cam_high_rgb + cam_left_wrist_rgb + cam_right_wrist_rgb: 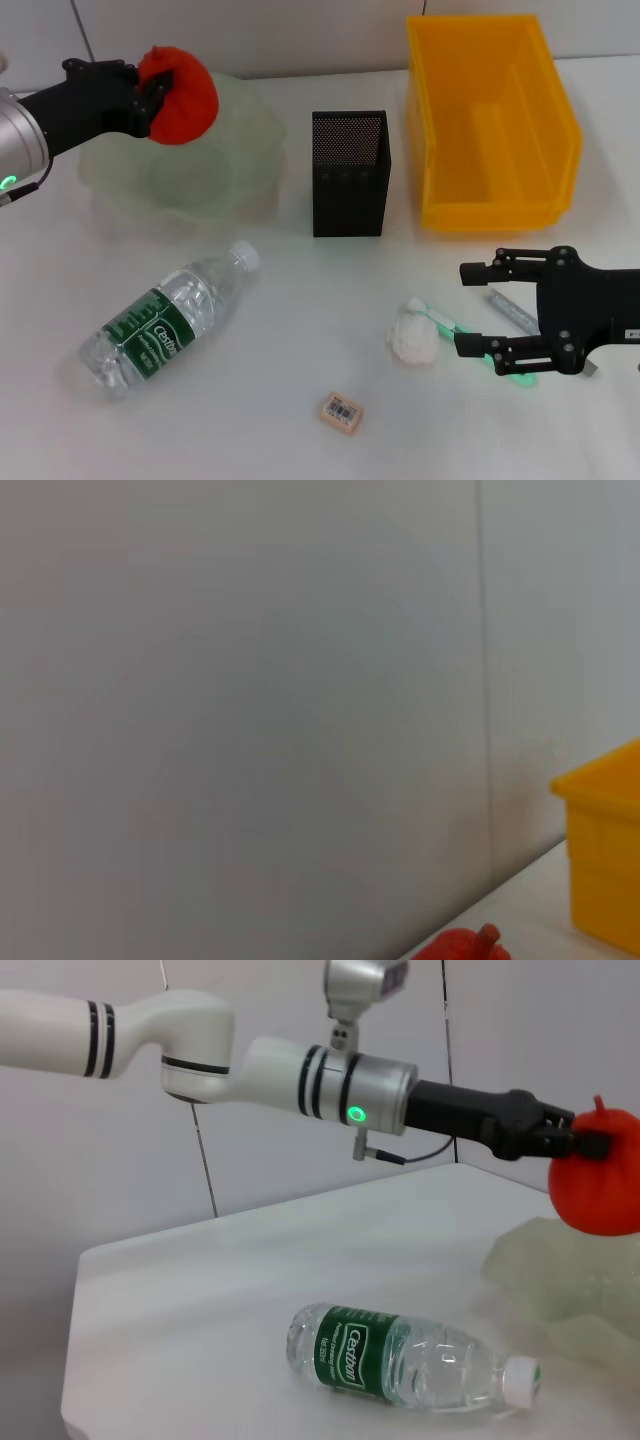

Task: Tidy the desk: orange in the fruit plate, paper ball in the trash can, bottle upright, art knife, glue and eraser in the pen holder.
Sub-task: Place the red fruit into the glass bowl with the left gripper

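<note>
1. The orange (180,95), red-orange, is held above the far-left rim of the pale green fruit plate (240,150).
2. The yellow trash can (490,120) stands at the far right.
3. The black mesh pen holder (348,175) stands upright between them.
4. The bottle (165,320) lies on its side, front left.
5. The eraser (341,412) lies near the surface's front edge.
6. The white paper ball (412,338) lies right of centre.

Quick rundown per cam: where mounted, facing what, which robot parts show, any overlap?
Head view: on the robot's head, looking down at the desk; left gripper holds the orange over the fruit plate, right gripper open by the paper ball.
Left wrist view: on the left wrist, facing the wall; no robot parts; orange top, trash can corner.
Right wrist view: on the right wrist, facing across the desk; left arm, orange, bottle.
Shared: the orange, in all three.
</note>
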Controlling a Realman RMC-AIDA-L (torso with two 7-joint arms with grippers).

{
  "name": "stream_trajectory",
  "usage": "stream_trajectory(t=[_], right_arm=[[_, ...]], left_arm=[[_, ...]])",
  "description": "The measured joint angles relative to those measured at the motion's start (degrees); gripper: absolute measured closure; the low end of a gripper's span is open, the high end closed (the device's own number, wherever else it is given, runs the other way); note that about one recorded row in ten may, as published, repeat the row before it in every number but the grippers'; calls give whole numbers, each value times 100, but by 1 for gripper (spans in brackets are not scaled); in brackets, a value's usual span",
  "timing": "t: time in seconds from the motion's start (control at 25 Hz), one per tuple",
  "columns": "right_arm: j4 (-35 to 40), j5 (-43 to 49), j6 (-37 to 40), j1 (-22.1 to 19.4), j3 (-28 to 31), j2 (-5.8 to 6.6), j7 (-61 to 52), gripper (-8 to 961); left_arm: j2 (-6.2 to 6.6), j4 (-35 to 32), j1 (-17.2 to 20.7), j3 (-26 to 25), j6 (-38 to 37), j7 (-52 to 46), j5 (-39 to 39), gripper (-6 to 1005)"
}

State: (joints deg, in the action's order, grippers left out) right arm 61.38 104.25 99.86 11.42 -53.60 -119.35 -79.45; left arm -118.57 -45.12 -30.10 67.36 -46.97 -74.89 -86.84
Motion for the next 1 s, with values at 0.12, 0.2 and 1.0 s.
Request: stream_trajectory(t=[0.12, 0.2, 1.0], right_arm=[[-24, 0, 12, -3, 2, 0, 49, 229], [-32, 0, 20, -9, 2, 0, 59, 230], [-226, -20, 36, 146, -1, -4, 104, 237]], left_arm=[[-4, 233, -149, -3, 262, -3, 0, 841], [2, 383, -227, -12, 394, -16, 0, 840], [-8, 952, -521, 31, 839, -9, -17, 551]])
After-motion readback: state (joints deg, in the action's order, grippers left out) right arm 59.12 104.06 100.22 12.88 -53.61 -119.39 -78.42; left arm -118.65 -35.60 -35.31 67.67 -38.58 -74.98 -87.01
